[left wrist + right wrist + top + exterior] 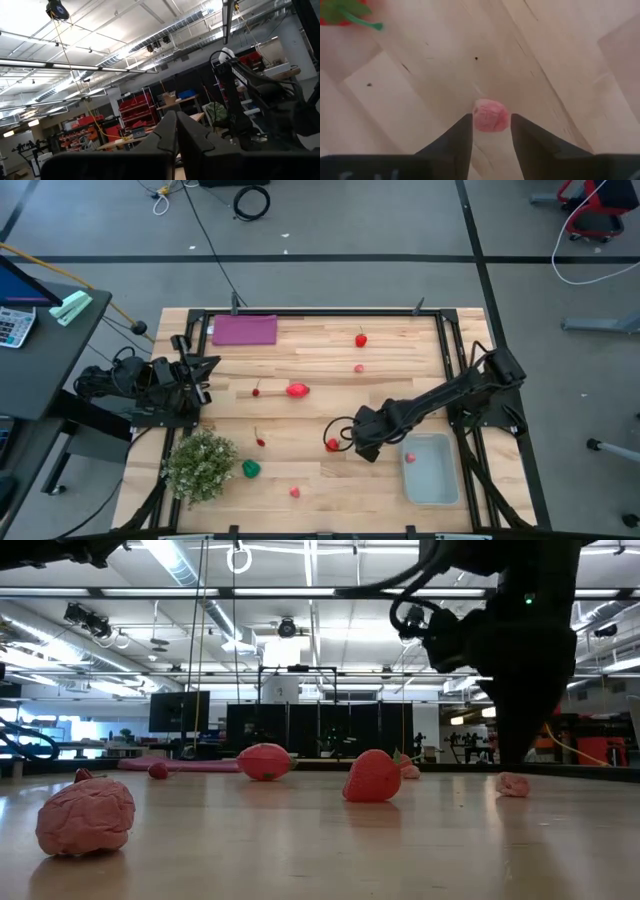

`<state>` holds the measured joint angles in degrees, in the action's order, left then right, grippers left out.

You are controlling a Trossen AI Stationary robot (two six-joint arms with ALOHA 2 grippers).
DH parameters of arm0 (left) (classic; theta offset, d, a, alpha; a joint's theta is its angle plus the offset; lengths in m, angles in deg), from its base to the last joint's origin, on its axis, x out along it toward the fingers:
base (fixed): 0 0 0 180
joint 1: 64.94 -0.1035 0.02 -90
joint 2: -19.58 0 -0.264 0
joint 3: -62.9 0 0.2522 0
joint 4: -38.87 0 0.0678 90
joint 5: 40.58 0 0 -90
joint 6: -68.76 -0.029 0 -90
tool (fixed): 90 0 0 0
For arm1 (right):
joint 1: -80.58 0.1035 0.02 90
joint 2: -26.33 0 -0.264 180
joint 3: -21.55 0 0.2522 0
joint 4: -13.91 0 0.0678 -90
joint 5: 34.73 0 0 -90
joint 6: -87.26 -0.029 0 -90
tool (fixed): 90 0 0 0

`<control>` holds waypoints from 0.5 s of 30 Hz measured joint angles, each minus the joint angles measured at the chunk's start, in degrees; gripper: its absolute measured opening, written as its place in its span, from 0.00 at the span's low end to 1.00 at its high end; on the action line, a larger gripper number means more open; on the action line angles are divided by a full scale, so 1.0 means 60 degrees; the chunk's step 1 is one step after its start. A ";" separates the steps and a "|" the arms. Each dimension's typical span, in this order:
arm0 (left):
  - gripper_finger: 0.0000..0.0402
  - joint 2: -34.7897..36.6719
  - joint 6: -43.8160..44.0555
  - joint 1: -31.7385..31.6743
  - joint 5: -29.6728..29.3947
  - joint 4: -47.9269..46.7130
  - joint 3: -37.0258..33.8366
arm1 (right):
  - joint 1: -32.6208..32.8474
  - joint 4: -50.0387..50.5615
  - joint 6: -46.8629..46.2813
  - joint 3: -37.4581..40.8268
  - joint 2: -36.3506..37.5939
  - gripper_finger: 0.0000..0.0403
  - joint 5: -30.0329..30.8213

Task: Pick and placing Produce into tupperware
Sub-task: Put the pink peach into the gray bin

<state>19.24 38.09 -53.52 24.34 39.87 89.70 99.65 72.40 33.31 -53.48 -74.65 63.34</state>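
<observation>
Left gripper (205,378) parked at the desk's (400,350) left edge, well apart from the tupperware (432,470); its wrist view shows the two fingers (167,135) pressed together, nothing between them, only the room beyond. Purple rectangle (244,330) sits at the far left corner, bushy plant (200,464) at the near left, small green piece (250,469) just beside the plant. Produce scattered left of the tupperware: tiny red piece (256,391), larger pink-red piece (297,390), another red bit (261,442), pink piece (295,492) near the front edge, red strawberry-like piece (332,444) just beside the right gripper, two more (361,339) far back. Right gripper (365,448) hangs low over the desk just left of the tupperware; the arm hides whatever is under it in the high view. Right wrist view shows the fingers (455,145) apart, straddling a small pink lumpy piece (490,115) lying on the wood; contact hard to judge, not clamped. One pink piece (410,457) lies inside the tupperware, at its far-left corner. Low view: right arm is a dark silhouette, tupperware not made out.
</observation>
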 joint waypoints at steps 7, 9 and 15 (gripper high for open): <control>0.05 0.0000 0.0000 0.0001 0.0003 -0.0005 0.0000 | -0.0108 -0.0003 -0.0044 0.0000 -0.0390 0.46 0.0055; 0.06 -0.0002 0.0000 0.0004 0.0000 -0.0005 0.0000 | -0.0156 -0.0004 -0.0040 0.0000 -0.0539 0.49 0.0058; 0.05 0.0000 0.0000 0.0003 0.0004 -0.0007 0.0000 | -0.0237 0.0010 -0.0022 -0.0047 -0.0818 0.50 0.0053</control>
<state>19.24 38.09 -53.50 24.36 39.83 89.70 98.23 72.46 33.18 -53.77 -79.56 63.66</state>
